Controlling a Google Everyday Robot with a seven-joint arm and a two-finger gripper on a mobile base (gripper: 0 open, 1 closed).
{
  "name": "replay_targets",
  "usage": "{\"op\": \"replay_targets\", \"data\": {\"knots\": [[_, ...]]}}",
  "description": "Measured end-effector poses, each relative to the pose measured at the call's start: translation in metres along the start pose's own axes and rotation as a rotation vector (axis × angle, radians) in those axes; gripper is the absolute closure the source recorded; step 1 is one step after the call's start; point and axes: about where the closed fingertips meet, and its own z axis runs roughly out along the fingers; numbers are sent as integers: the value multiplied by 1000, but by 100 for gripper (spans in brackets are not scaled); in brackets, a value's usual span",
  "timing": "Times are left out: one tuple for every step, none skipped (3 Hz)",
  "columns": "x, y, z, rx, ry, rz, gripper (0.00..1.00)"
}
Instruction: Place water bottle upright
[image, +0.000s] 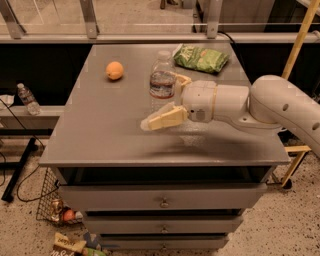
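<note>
Camera view: the bottle (162, 82) stands upright on the grey surface (100, 135), about midway between the left and right edges and closer to the near edge than the far one. Its white cap is on top and a label band wraps its middle.

The gripper (161, 101) reaches in from the right edge on a white arm (260, 107) and is spread wide. 1 tan finger (165, 118) points left in front of the bottle's base, on the near-edge side. The other shows behind the bottle's right shoulder. The bottle is between the 2, and I cannot tell whether either one touches it.

An orange (114, 70) lies toward the far left corner, well apart from the bottle. A green bag (201, 57) lies at the far edge, toward the right corner, near the bottle.

Under the surface are 3 drawers (162, 197). To the left, off the surface, a second bottle (27, 98) stands on a low ledge. A wire basket (50, 200) sits on the floor by the near left corner.
</note>
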Motion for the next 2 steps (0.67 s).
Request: {"op": "replay_targets", "data": {"knots": [[-3, 0, -5, 2, -7, -12, 0], [-12, -5, -31, 64, -16, -44, 0]]}}
